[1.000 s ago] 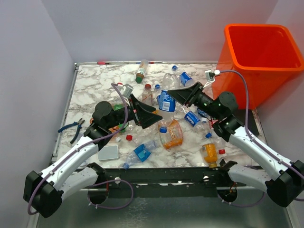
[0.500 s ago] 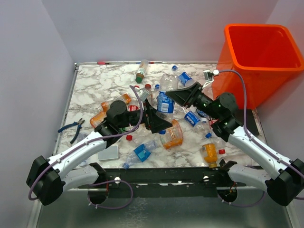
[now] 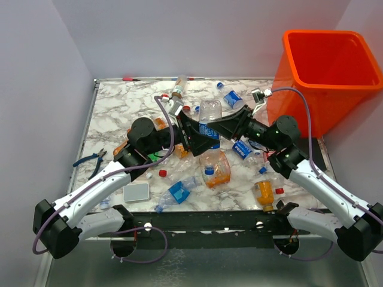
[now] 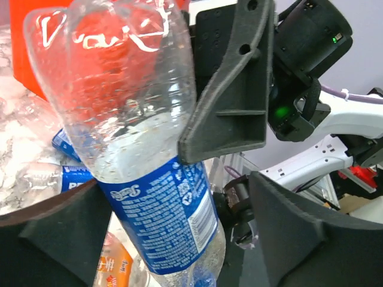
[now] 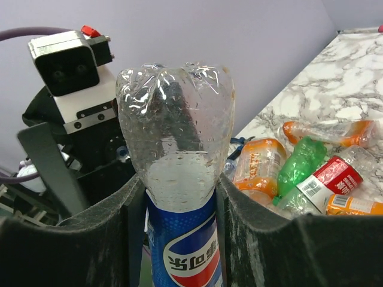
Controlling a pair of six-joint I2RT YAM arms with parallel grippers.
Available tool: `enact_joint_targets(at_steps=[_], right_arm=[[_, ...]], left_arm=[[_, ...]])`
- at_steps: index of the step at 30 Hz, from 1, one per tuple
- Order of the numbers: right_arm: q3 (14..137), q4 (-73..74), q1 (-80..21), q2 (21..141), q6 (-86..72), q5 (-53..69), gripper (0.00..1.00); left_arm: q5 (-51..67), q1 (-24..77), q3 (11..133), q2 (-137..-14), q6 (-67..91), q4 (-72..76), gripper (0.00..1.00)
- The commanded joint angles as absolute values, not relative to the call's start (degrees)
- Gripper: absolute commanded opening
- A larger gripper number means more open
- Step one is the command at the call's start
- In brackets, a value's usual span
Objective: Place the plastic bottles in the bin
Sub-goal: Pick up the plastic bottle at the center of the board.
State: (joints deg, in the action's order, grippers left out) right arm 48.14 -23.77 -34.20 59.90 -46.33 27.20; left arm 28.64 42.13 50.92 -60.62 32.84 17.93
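**Right gripper (image 5: 179, 203) clamped on 1 clear bottle (image 5: 176, 137); left gripper (image 4: 173, 230) open around the same bottle.**

The right jaws press on both sides of the blue label, with the bottle's lobed base pointing away from the wrist. The bottle is held up over the middle of the table (image 3: 119, 104). The left jaws stand wide apart, 1 on each side of the bottle, with a clear gap on 1 side. Contact on the other side cannot be told. The orange bin (image 3: 299, 95) stands at the far right corner, well apart from the held bottle. The other bottles (image 3: 215, 168) lie scattered on the table below both grippers. Blue-handled pliers (image 3: 91, 160) and a grey pad (image 3: 136, 191) lie near the left edge.
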Motion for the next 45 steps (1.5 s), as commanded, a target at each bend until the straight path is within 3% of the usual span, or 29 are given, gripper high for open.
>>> enact_joint_targets(at_steps=[1, 5, 10, 12, 13, 17, 21, 27, 32, 38, 45], right_arm=[[51.08, -19.79, -34.61, 58.14, -42.48, 30.87, 0.35], [52.45, -17.23, -34.63, 57.67, -40.93, 31.58, 0.36], [53.31, -16.98, -34.63, 57.78, -41.43, 32.71, 0.37], [53.20, -17.97, -34.63, 57.99, -42.39, 33.21, 0.38], [53.17, -18.32, -34.63, 58.02, -42.87, 33.42, 0.43], [54.16, -16.11, -34.62, 57.08, -43.21, 32.64, 0.79], [55.74, -10.08, -34.63, 53.53, -40.70, 28.26, 0.99], [55.09, 1.37, -34.63, 44.54, -32.39, 22.69, 1.00], [50.00, 2.98, -34.61, 41.84, -33.24, 24.45, 0.88], [41.53, -15.61, -34.58, 42.88, -43.67, 27.04, 0.86], [37.45, -36.13, -35.50, 48.56, -51.06, 22.79, 0.83]], left_arm=[[29.45, 42.23, 52.85, -63.19, 31.65, 16.62, 0.79], [31.38, 42.25, 53.08, -64.62, 32.29, 16.74, 0.59], [32.87, 42.23, 53.14, -65.67, 33.65, 17.96, 0.60], [33.35, 42.32, 52.82, -65.76, 34.36, 19.37, 0.52], [33.54, 42.27, 52.56, -65.76, 34.78, 20.23, 0.46], [32.65, 42.31, 52.02, -64.71, 35.39, 22.84, 0.29], [30.07, 42.32, 51.78, -63.24, 36.08, 24.63, 0.16], [16.68, 42.22, 49.53, -58.30, 39.86, 28.88, 0.07], [-1.49, 42.28, 42.61, -52.68, 49.31, 39.45, 0.01], [-15.98, 42.21, 35.33, -51.51, 64.57, 51.24, 0.00], [-22.11, 42.27, 33.31, -52.98, 75.00, 53.26, 0.00]])
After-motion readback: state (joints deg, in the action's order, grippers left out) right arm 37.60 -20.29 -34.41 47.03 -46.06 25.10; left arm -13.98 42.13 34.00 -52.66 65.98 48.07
